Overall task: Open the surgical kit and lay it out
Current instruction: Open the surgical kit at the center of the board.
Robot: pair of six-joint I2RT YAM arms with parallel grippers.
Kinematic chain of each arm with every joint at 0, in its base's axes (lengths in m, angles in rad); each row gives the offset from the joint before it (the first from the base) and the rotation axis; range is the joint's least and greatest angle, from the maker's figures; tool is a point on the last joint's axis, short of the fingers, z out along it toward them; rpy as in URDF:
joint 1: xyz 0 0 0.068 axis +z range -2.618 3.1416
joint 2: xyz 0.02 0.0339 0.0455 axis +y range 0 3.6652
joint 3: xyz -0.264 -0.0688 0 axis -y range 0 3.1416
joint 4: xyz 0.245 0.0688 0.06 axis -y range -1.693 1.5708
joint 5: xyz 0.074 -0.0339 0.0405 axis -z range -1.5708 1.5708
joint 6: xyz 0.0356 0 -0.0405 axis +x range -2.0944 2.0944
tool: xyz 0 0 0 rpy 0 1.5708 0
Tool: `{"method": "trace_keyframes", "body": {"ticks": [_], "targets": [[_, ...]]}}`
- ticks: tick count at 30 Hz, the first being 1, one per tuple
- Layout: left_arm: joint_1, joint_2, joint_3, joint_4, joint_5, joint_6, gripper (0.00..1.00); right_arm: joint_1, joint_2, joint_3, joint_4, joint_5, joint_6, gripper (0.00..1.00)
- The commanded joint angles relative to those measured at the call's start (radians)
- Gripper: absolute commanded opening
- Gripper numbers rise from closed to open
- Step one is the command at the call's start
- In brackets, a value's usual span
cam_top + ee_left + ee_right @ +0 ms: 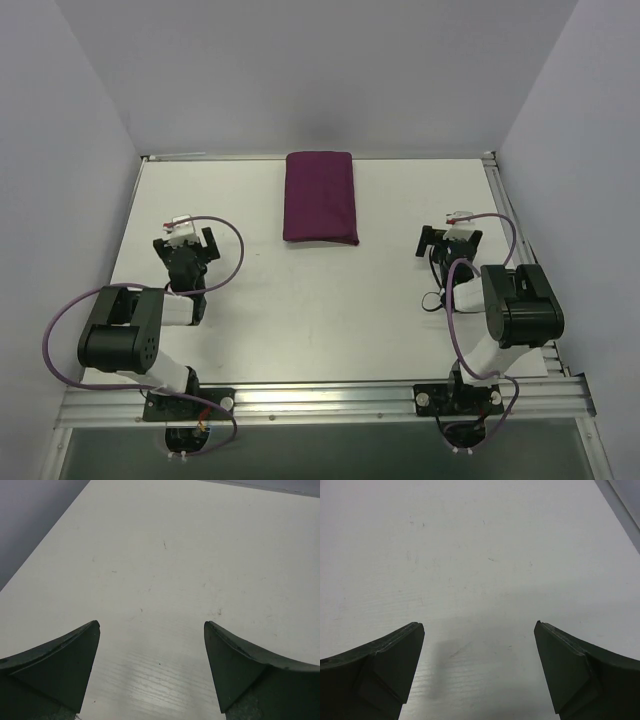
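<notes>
The surgical kit (320, 196) lies folded shut as a dark magenta-purple cloth bundle at the back middle of the white table; its contents are hidden inside. My left gripper (185, 240) stands open at the left, well short of the bundle and to its left. In the left wrist view the left gripper (151, 625) has only bare table between its fingers. My right gripper (450, 240) is open at the right, apart from the bundle. The right wrist view shows the right gripper (479, 626) over bare table too.
The table (300, 310) is white, with grey walls on three sides and a metal rail (320, 400) along the near edge where both arm bases are bolted. Purple cables loop beside each arm.
</notes>
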Motion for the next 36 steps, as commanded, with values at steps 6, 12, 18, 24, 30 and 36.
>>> {"method": "trace_keyframes", "body": {"ticks": [6,12,18,24,30,36], "targets": [[0.005,-0.011,0.031,0.024,-0.004,0.021,0.94,0.008,-0.026,0.009,0.132,0.031,-0.027,1.00],[-0.012,-0.075,0.002,0.038,-0.019,0.032,0.94,0.011,-0.029,0.003,0.141,0.042,-0.028,1.00],[-0.164,-0.275,0.195,-0.427,-0.393,0.008,0.94,0.227,-0.254,0.167,-0.265,0.407,-0.107,1.00],[-0.162,-0.344,0.546,-1.070,-0.383,-0.365,0.94,0.140,-0.167,0.541,-0.887,0.123,0.407,1.00],[-0.058,-0.430,0.623,-1.210,0.169,-0.431,0.94,0.176,0.184,0.750,-0.793,-0.394,0.538,1.00],[0.073,-0.464,0.498,-0.996,0.490,-0.516,0.98,0.249,0.309,0.862,-0.775,-0.438,0.526,1.00]]}}
